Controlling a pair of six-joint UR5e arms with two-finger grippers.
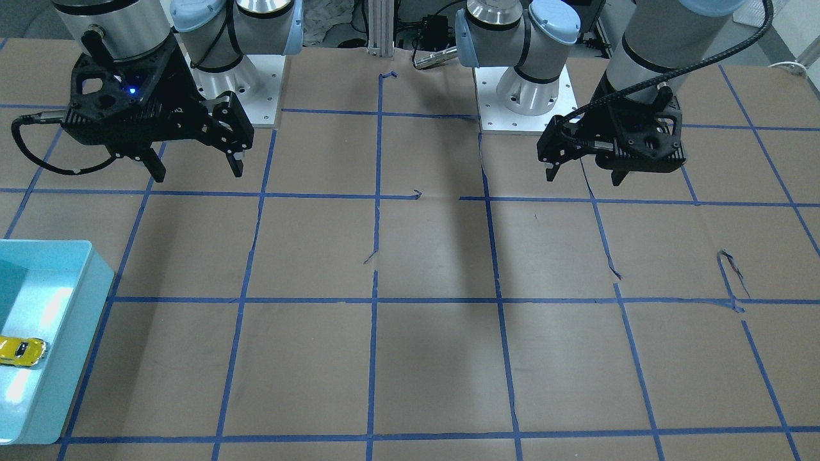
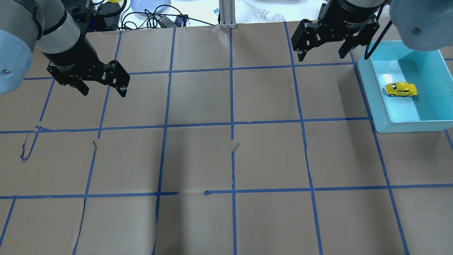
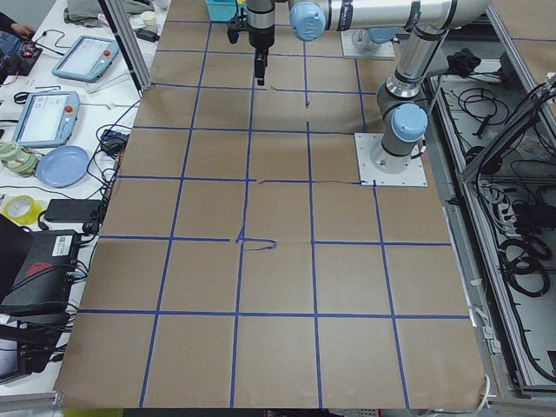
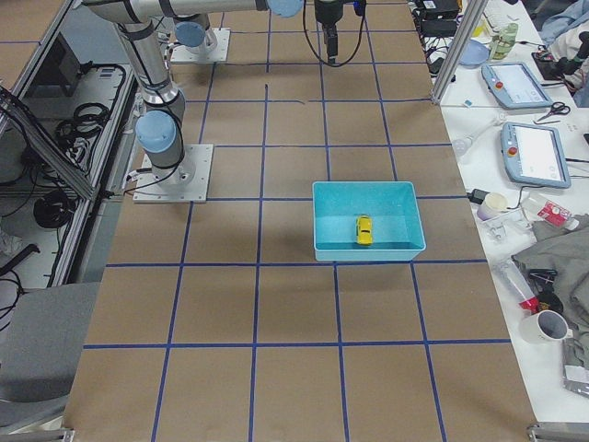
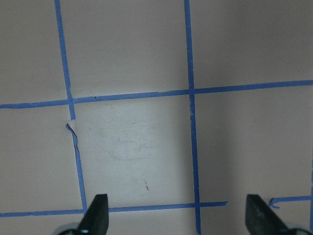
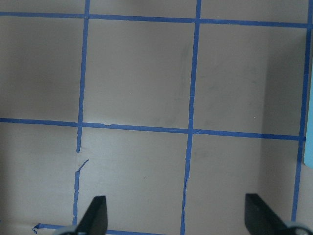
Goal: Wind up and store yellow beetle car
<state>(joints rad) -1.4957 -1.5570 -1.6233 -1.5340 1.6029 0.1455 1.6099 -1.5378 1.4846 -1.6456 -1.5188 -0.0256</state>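
The yellow beetle car lies on its wheels inside a light blue bin at the table's right side. It also shows in the front view and the right side view. My right gripper hangs open and empty above the table, just left of the bin's far corner. My left gripper hangs open and empty over the left side of the table, far from the car. Both wrist views show spread fingertips over bare paper.
Brown paper with a blue tape grid covers the table; some tape is torn and curled. The arm bases stand at the robot's edge. Cables, tablets and a plate lie beyond the far edge.
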